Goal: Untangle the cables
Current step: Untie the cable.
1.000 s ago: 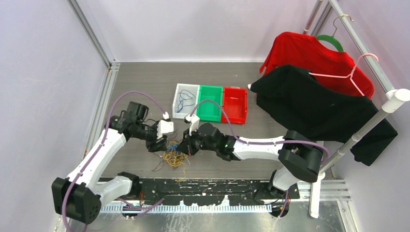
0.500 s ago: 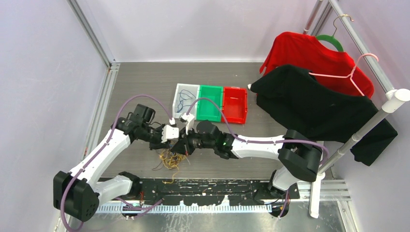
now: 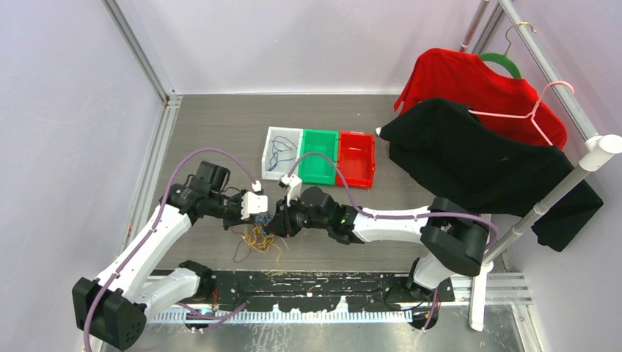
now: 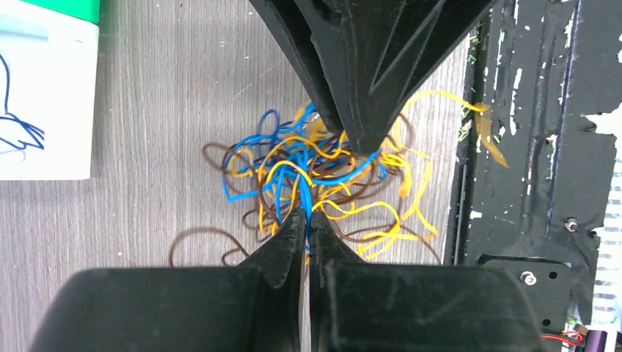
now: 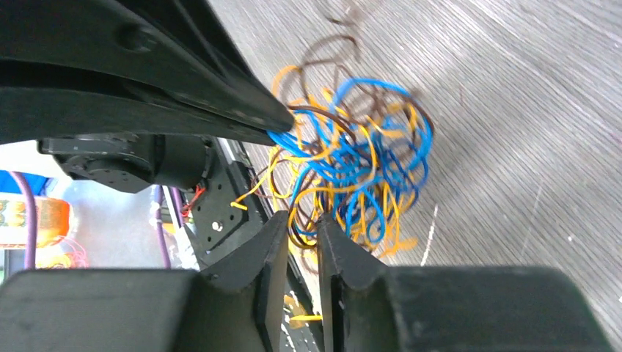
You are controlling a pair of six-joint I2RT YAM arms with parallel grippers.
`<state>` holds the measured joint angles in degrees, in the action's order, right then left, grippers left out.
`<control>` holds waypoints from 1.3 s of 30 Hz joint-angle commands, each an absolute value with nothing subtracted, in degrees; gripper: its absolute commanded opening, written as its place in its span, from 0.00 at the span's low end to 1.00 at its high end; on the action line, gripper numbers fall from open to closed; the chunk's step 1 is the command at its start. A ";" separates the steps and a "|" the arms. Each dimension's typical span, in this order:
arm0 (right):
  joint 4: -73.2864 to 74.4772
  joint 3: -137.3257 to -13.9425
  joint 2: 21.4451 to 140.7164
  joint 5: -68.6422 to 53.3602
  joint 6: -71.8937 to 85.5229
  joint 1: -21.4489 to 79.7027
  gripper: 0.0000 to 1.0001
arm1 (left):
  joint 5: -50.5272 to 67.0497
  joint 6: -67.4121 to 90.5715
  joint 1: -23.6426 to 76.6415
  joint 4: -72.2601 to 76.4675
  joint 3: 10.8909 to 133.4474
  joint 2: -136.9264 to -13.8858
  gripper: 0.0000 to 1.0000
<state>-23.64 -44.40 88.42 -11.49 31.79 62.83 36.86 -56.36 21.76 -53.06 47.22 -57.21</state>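
The cables (image 3: 260,236) form one tangle of thin blue, orange-yellow and brown wires held up above the wooden table, between both arms. In the left wrist view the tangle (image 4: 315,172) lies just ahead of my left gripper (image 4: 306,214), which is shut on a blue cable that runs up between its tips. The right gripper's dark fingers (image 4: 359,110) point into the tangle from the far side. In the right wrist view my right gripper (image 5: 303,220) stands open by a narrow gap, with brown and orange loops of the tangle (image 5: 352,169) at its tips. From above, the left gripper (image 3: 265,218) and the right gripper (image 3: 276,222) almost meet.
Behind the tangle stand a white bin (image 3: 268,158) with a blue cable inside, a green bin (image 3: 317,155) and a red bin (image 3: 356,158). A black shirt (image 3: 469,158) and a red shirt (image 3: 477,84) hang at the right. A black plate (image 3: 315,282) lines the near edge.
My left gripper shut on a blue cable. The right gripper, shut before, has opened a little.
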 commanded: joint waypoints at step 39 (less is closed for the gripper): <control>-0.71 -36.38 49.44 39.05 21.20 58.28 0.01 | 4.57 -60.17 9.94 -41.13 38.07 -52.38 0.00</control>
<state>-2.04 -34.59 54.19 26.24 23.88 59.81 10.35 -55.79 15.62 -43.81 38.20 -49.71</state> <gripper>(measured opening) 0.074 0.012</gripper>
